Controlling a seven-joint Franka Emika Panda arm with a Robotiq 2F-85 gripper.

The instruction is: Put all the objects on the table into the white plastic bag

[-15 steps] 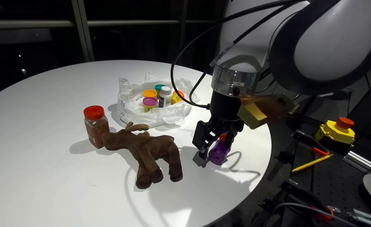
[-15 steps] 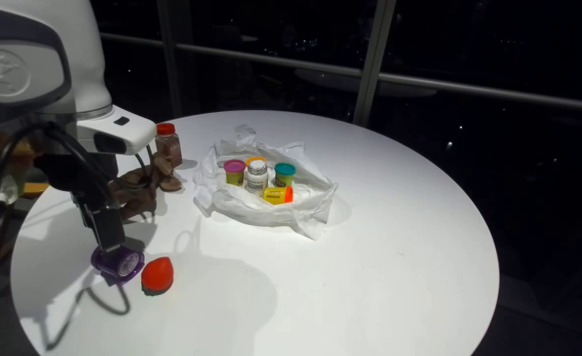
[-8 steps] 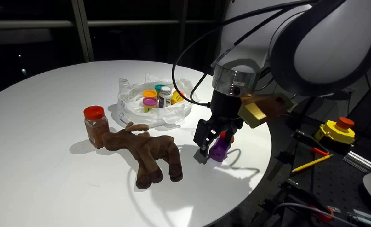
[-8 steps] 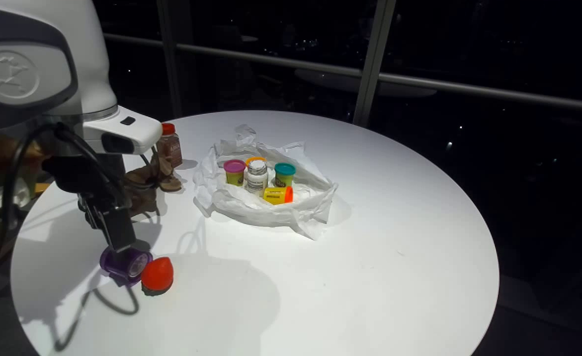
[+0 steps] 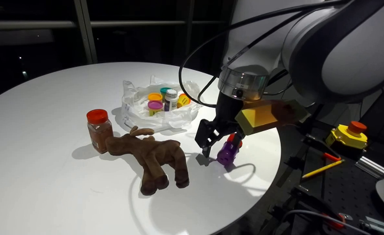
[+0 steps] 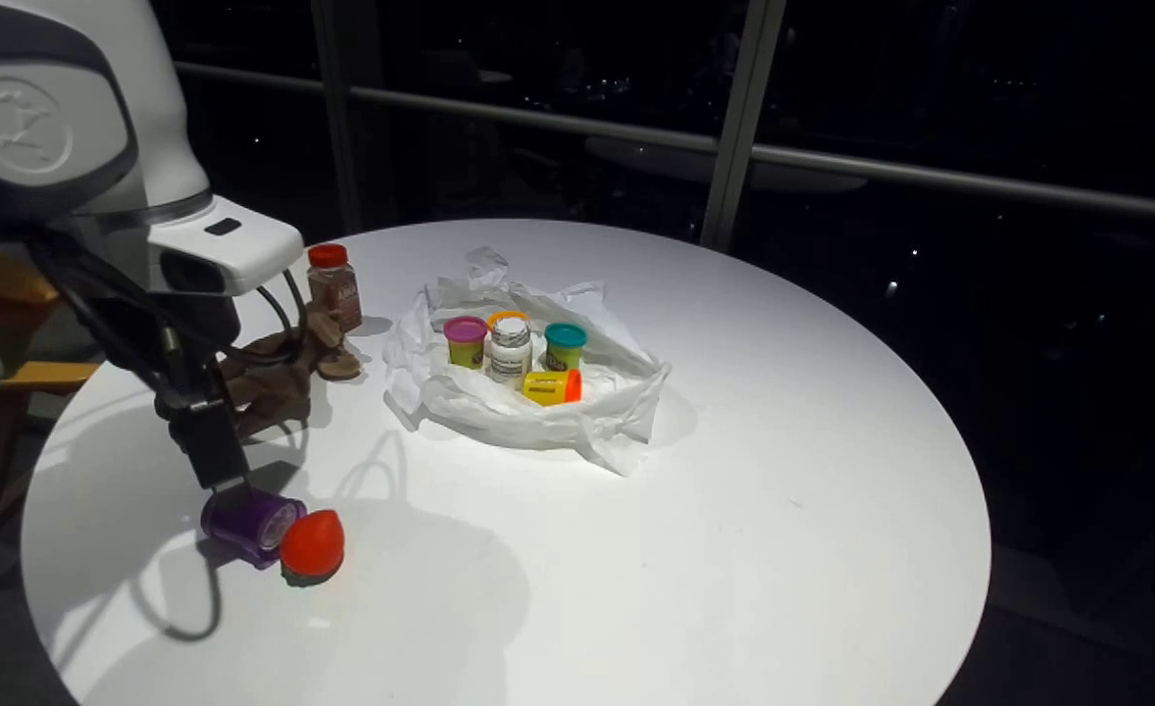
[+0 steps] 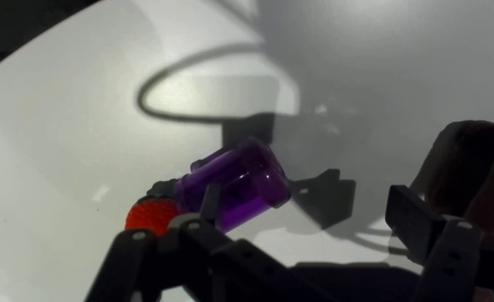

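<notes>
On the round white table (image 6: 734, 549) lies a purple translucent container (image 7: 234, 184) on its side, its end against or very near a red strawberry (image 6: 313, 544). My gripper (image 7: 310, 209) is open; in the wrist view its left finger overlaps the container, while the space between the fingers holds nothing. Whether that finger touches the container I cannot tell. A brown plush moose (image 5: 153, 156) lies beside a red-capped jar (image 5: 100, 132), which stands upright. Farther back, the crinkled white plastic bag (image 6: 499, 427) spreads low, with several colour-lidded tubs and a white bottle (image 6: 510, 355) inside.
The arm's black cable (image 5: 182, 70) loops out on the bag's side, above the table. Past the table edge, a dark bench carries a yellow box with a red button (image 5: 348, 135) and a pencil (image 5: 322, 168). Dark windows stand behind the table.
The purple container has shifted toward the strawberry, closing the gap between them. My gripper has turned slightly, staying open. Plush toy, jar and bag have not moved.
</notes>
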